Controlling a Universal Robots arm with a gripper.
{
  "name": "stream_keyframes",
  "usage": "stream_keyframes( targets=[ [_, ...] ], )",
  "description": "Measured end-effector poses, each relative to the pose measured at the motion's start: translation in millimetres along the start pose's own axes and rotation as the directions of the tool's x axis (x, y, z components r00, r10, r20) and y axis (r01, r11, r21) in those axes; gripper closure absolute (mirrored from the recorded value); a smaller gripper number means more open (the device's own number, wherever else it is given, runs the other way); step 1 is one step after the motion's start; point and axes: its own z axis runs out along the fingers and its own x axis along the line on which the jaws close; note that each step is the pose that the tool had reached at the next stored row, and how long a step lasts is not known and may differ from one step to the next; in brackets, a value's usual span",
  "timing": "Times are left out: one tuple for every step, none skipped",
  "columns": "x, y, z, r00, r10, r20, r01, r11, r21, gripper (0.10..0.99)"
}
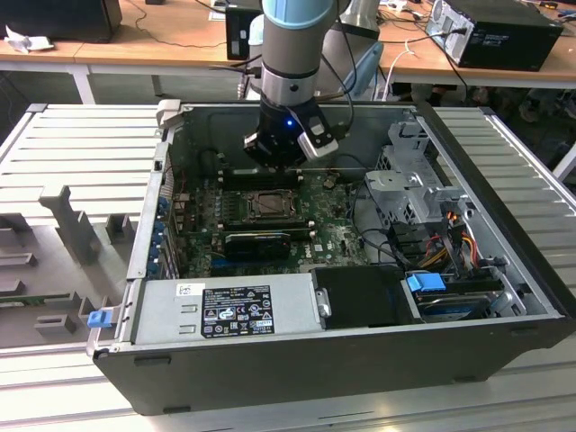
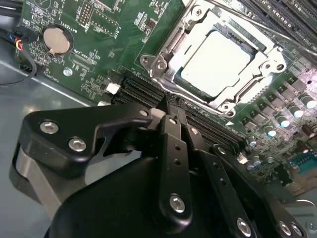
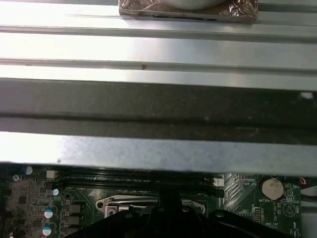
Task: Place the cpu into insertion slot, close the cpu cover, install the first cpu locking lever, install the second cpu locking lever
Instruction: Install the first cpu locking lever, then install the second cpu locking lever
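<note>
Resting flat in the insertion slot [image 2: 218, 64], the cpu [image 2: 215, 63] shows its pale grey top face through the window of the cpu cover [image 2: 257, 59], which lies closed over it as a silver frame in the second wrist view. Metal lever rods run along the frame's edges; whether they are latched cannot be told. In the exterior view the same socket [image 1: 268, 204] sits amid the green motherboard [image 1: 337, 236], with long black memory slots [image 1: 256, 177] just beside it on the far side and a black card [image 1: 256, 243] on the near side. A round coin battery [image 2: 56, 40] lies on the board well apart from the socket. The gripper [image 2: 173, 111] hangs above the memory slots next to the socket, its black fingers [image 2: 171, 144] drawn together and grasping nothing. The arm [image 1: 290, 54] reaches down into an open computer case [image 1: 297, 360], which lies on a ribbed metal tabletop [image 1: 81, 144]. A silver power supply [image 1: 225, 310] occupies the case's near corner, and a few coloured cables [image 1: 454, 225] lie inside the case's right part in the exterior view.
</note>
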Motion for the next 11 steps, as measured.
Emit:
stream_keyframes(
  targets=[
    [0.0,-0.4,-0.1,1.0,0.0,0.0,0.0,1.0,0.0,0.98],
    [0.0,-0.8,-0.1,1.0,0.0,0.0,0.0,1.0,0.0,0.98],
    [0.1,-1.1,-0.1,1.0,0.0,0.0,0.0,1.0,0.0,0.98],
    [0.1,-1.3,-0.1,1.0,0.0,0.0,0.0,1.0,0.0,0.98],
    [0.1,-1.6,-0.2,1.0,0.0,0.0,0.0,1.0,0.0,0.98],
    [0.1,-1.8,-0.2,1.0,0.0,0.0,0.0,1.0,0.0,0.98],
    [0.1,-2.2,-0.2,1.0,0.0,0.0,0.0,1.0,0.0,0.98],
    [0.1,-2.7,-0.3,1.0,0.0,0.0,0.0,1.0,0.0,0.98],
    [0.1,-3.3,-0.5,1.0,0.0,-0.0001,0.0,1.0,0.0,0.98],
    [0.1,-3.9,-0.4,1.0,0.0,0.0001,0.0,1.0,0.0,0.98],
    [0.1,-5.0,-0.6,1.0,0.0,-0.0001,0.0,1.0,0.0,0.98]
  ],
)
